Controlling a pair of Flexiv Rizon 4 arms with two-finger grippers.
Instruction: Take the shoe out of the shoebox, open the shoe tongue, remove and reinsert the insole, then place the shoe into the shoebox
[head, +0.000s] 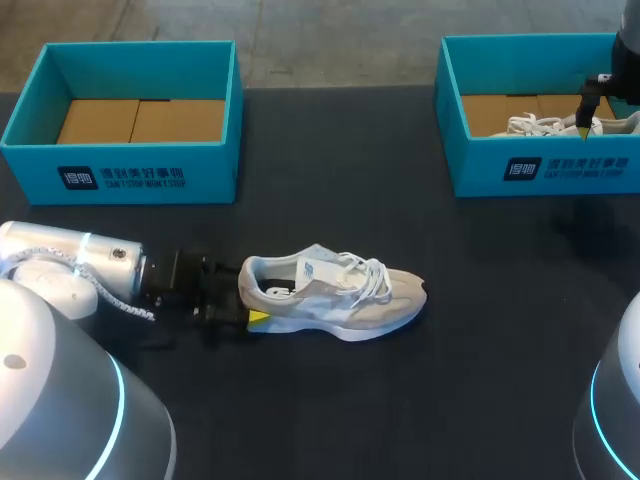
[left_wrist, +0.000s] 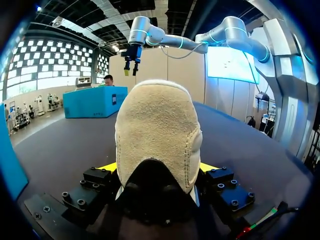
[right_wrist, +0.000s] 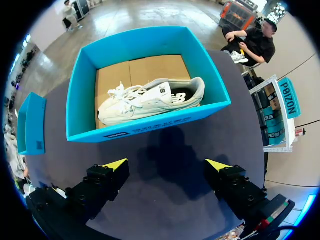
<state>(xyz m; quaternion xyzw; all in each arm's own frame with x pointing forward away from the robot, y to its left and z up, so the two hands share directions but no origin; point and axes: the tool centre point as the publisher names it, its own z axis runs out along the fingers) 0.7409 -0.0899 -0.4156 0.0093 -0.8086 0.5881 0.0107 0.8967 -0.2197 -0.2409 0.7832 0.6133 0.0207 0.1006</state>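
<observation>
On open tabletop (head: 400, 400), left gripper (left_wrist: 159, 169) pinches shoe (head: 335, 295) at heel; right gripper (right_wrist: 166, 165) hangs spread near shoebox (head: 480, 165).

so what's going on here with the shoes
The left arm has its jaws shut on the heel of a shoe, which lies on its sole on the table. The right arm hangs with its jaws open above the table just in front of the right box, where a second shoe lies on its side.
</observation>
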